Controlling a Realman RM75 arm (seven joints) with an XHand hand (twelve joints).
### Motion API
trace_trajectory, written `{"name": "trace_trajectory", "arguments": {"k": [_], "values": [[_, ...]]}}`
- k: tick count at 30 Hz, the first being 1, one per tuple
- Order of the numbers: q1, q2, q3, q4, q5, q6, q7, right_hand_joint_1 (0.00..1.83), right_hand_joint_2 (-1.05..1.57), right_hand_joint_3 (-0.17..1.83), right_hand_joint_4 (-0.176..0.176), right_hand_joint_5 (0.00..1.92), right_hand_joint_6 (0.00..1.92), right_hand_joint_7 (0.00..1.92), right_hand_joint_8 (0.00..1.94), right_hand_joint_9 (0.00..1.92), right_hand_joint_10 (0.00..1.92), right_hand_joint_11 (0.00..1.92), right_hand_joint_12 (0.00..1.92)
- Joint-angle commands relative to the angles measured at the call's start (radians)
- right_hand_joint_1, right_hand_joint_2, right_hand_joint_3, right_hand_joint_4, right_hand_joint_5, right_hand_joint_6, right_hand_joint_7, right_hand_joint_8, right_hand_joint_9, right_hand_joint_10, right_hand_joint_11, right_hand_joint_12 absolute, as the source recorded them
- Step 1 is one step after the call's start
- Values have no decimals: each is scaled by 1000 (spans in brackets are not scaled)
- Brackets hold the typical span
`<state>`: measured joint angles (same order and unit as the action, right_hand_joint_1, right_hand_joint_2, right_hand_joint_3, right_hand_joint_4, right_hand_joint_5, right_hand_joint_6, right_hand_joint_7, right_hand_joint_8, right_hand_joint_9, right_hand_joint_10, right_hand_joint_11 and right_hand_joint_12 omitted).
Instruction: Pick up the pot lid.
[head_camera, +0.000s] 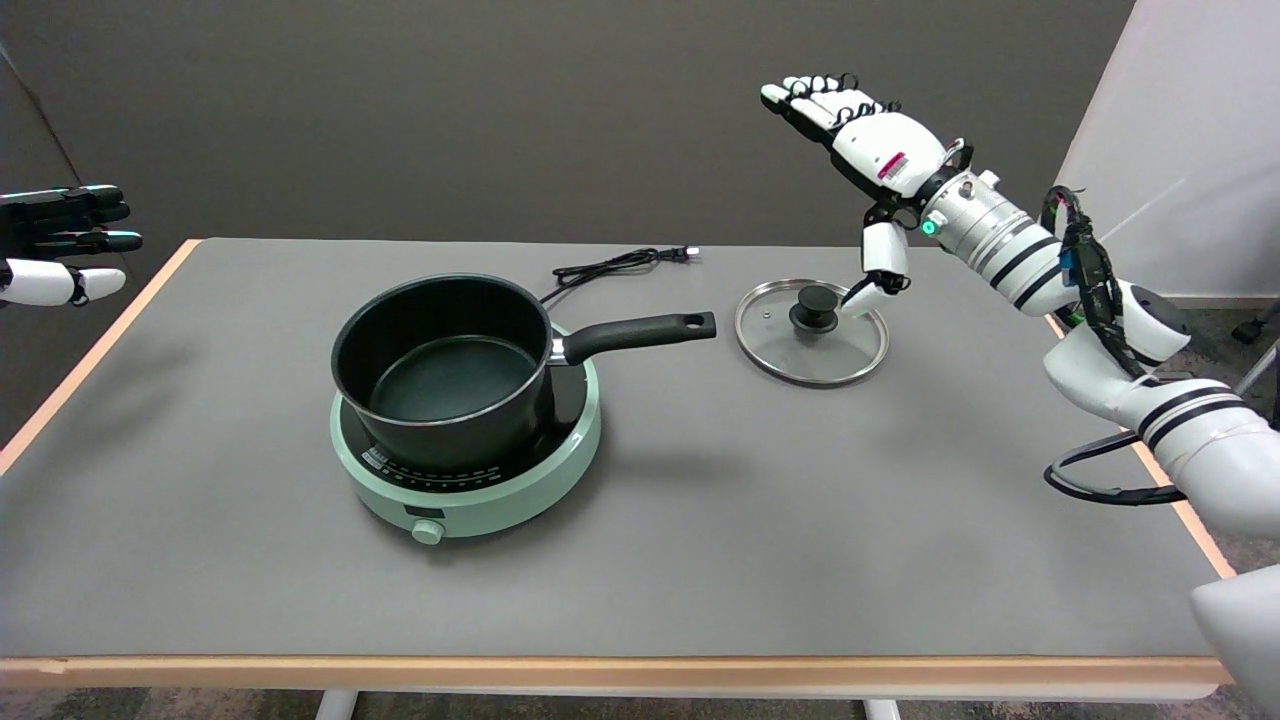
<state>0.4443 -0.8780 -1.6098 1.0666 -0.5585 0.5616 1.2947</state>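
Glass pot lid (811, 332) flat on the desk (700, 520), right hand (875, 150) spread above it.

The pot lid lies knob (813, 305) up, just right of the tip of the black pot (445, 365) handle. The right hand hangs over its far right edge, fingers (810, 95) stretched out and apart toward the back wall, holding nothing; its thumb points down, the tip close beside the knob, though contact cannot be told. The pot sits on a green hotplate (470, 480), whose cord (620, 264) trails behind.
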Motion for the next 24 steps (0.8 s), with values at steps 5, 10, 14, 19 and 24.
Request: {"name": "trace_trajectory", "arguments": {"k": [5, 10, 14, 19, 24], "values": [[3, -1, 3, 0, -3, -2, 6, 1210, -883, 1247, 62, 14, 14, 14, 14, 14, 14, 14, 14], [3, -1, 3, 2, -3, 0, 6, 980, 46, 969, 93, 446, 435, 563, 308, 504, 464, 356, 756], [0, -1, 3, 3, -3, 1, 6, 814, 709, 760, 116, 756, 737, 956, 519, 856, 788, 601, 1289], [-2, -1, 3, 3, -3, 1, 6, 814, 710, 760, 116, 756, 738, 956, 520, 856, 789, 602, 1291], [0, 0, 0, 3, -3, 1, 6, 814, 710, 761, 116, 756, 738, 956, 520, 857, 790, 603, 1291]]}}
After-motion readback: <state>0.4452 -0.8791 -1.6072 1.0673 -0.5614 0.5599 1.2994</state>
